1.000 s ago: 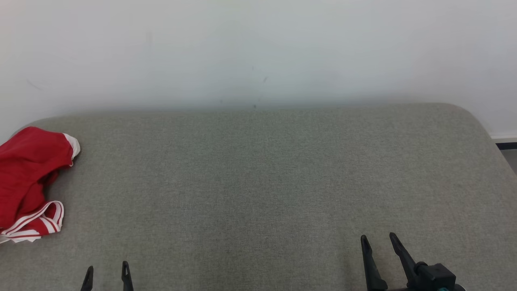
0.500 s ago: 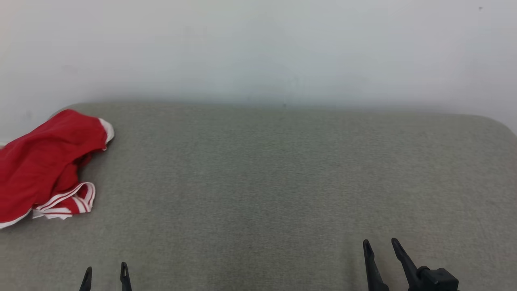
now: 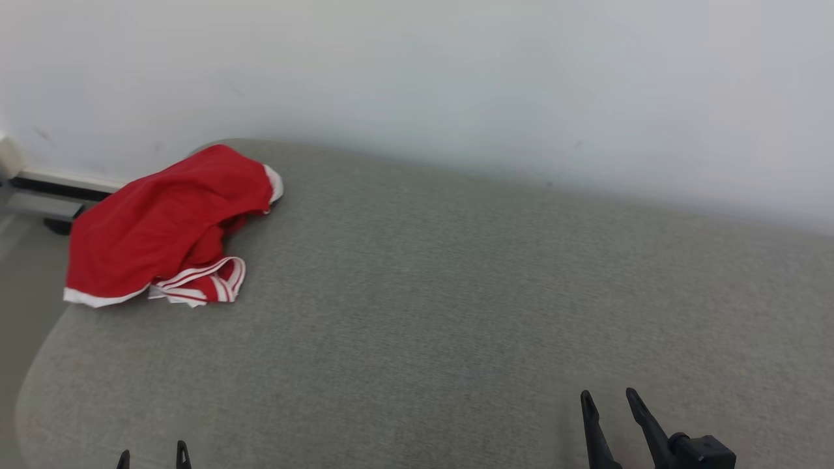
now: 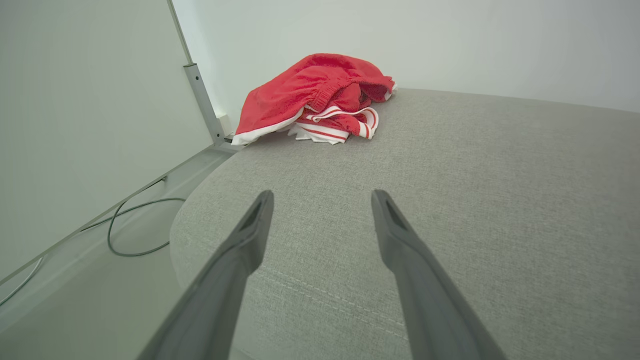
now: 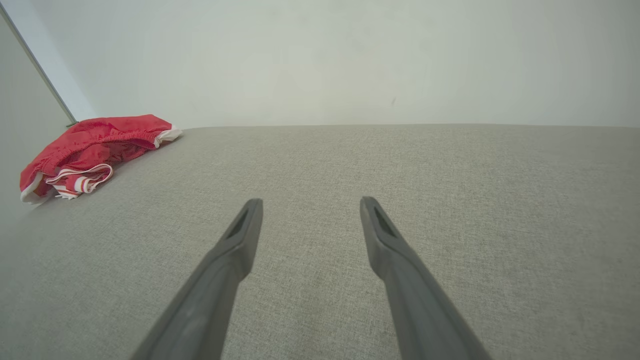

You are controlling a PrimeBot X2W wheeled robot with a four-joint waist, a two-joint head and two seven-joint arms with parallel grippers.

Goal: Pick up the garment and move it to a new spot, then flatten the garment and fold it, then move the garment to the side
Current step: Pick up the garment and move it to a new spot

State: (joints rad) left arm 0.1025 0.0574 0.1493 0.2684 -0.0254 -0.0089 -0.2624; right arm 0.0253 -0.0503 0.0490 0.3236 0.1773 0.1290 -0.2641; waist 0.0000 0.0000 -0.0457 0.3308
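Note:
The garment (image 3: 163, 228) is a crumpled red piece with white trim and striped edging, lying at the far left corner of the grey padded surface (image 3: 456, 293). It also appears ahead of my left fingers, garment (image 4: 315, 97), and far to the left in the right wrist view, garment (image 5: 95, 150). My left gripper (image 3: 153, 453) stands open at the near left edge, well short of the cloth, left gripper (image 4: 322, 200). My right gripper (image 3: 609, 400) is open at the near right, empty, right gripper (image 5: 310, 207).
A pale wall (image 3: 456, 78) backs the surface. Off the left edge lies the floor with a grey cable (image 4: 135, 230) and a panel with a metal post (image 4: 202, 102). The surface's rounded left corner (image 3: 39, 378) drops off beside my left gripper.
The camera has turned left, so the whole picture has shifted right and the garment now sits fuller in view. Both grippers stay open near the bottom edge.

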